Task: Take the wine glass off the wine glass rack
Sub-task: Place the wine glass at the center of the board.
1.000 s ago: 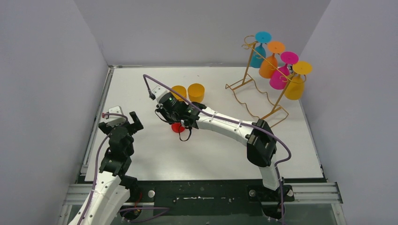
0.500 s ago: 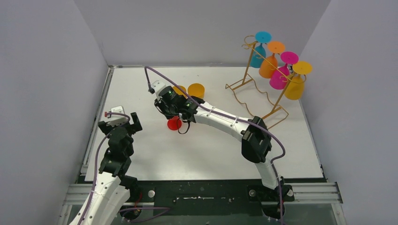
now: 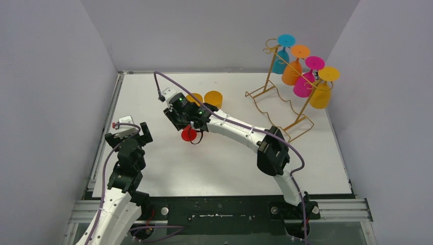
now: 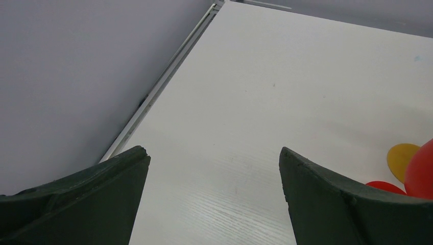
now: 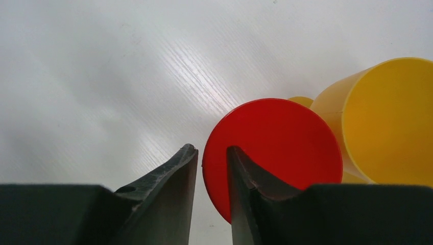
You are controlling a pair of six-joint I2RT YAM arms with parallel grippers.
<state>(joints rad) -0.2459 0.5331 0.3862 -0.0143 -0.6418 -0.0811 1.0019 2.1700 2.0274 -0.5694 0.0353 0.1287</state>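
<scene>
Right jaws: barely parted, rim of your red wine glass (image 5: pixel 275 148) right at the tips, nothing visibly clamped.
Left jaws: wide open over bare surface (image 4: pixel 286 92), holding nothing.
Red wine glass: off the rack (image 3: pixel 270 69), well apart from it, just beside two yellow cups (image 3: pixel 213 99).
Rack: your far right, four glasses (image 3: pixel 292 71) hanging upside down.

White bench (image 3: pixel 230 163), plain matte top with metal rails along its edges. The gold wire rack (image 3: pixel 284 97) stands on it towards the far right corner. Two yellow cups (image 3: pixel 213 98) sit side by side around the far middle. A red glass (image 3: pixel 188 133) is just in front of them, but I can't tell if it's actually resting on the bench.
</scene>
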